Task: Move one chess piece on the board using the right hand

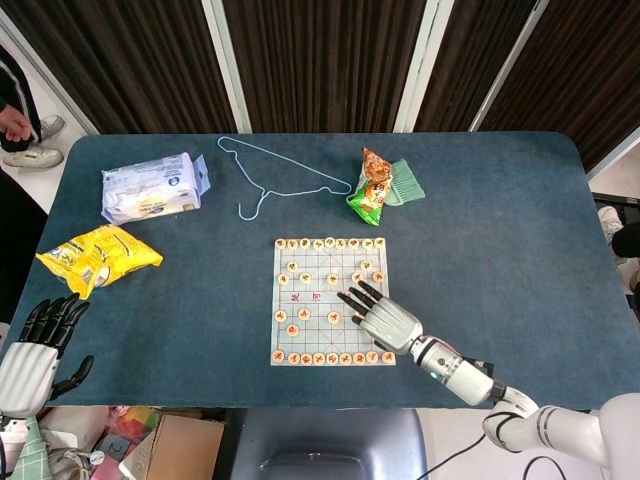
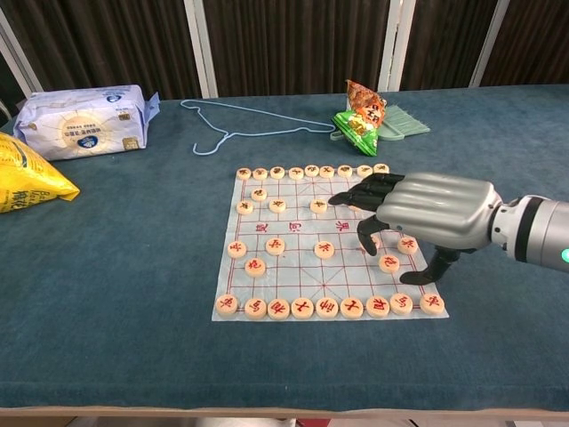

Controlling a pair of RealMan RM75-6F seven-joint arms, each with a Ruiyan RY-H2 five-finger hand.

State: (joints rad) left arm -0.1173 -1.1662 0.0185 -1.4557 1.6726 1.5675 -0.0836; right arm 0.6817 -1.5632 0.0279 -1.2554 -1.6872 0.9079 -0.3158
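The paper chess board (image 1: pixel 313 312) lies at the middle front of the blue table, with round cream pieces along its near and far rows and several scattered between. My right hand (image 1: pixel 385 320) hovers over the board's right half, fingers spread and pointing left, with nothing held. In the chest view the right hand (image 2: pixel 431 212) hangs just above the board (image 2: pixel 298 229), its fingertips (image 2: pixel 366 245) curving down toward a piece (image 2: pixel 388 263) and close to another piece (image 2: pixel 324 250). It hides several pieces on the right. My left hand (image 1: pixel 32 355) stays open above the table's front left corner.
A tissue pack (image 1: pixel 150 187) and a yellow snack bag (image 1: pixel 98 256) lie at the left. A light blue wire hanger (image 1: pixel 280 180) sits behind the board, with a green snack bag (image 1: pixel 372 190) and a green cloth (image 1: pixel 405 182) at the back right.
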